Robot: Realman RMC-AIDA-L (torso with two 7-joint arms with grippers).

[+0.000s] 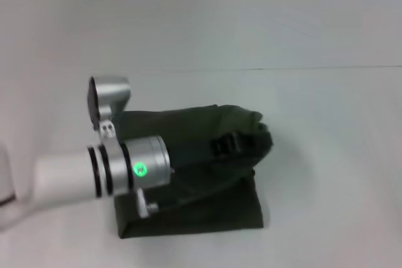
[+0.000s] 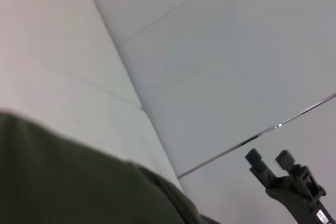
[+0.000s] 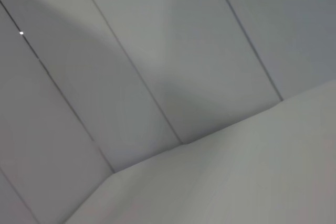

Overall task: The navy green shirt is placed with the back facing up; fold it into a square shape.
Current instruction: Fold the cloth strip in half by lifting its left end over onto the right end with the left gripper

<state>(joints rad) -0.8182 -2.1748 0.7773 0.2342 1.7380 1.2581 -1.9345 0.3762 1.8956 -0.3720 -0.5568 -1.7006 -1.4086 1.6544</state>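
Fingers of the left gripper [image 1: 229,144] look clamped on a raised fold of the shirt [image 1: 188,221], though they're dark against dark cloth in the head view, so the grip line itself is hard to make out. Nearest the robot, the shirt's bottom layer lies flat on the white surface [image 1: 326,174], roughly rectangular, near edge straight, right corner squared off. Above that, the left arm [image 1: 63,183] comes in from the robot's left, low over the cloth, white sleeve then silver wrist with a green light [image 1: 139,169] lit on it. Wrist sits over the left part of the shirt and the gripper reaches toward its middle-right. The upper layer is lifted off the flat layer and bunched around the gripper, rounded and puffy at the right end, not lying down. Left wrist view has olive cloth filling the near corner of the shot, close to the lens. Farther off in that same view, the right gripper [image 2: 269,156] is held up in the air against the wall [image 2: 210,51], well clear of the shirt, fingers spread apart with nothing between them. It doesn't show in the head view. Right wrist view shows only pale wall panels and seams.
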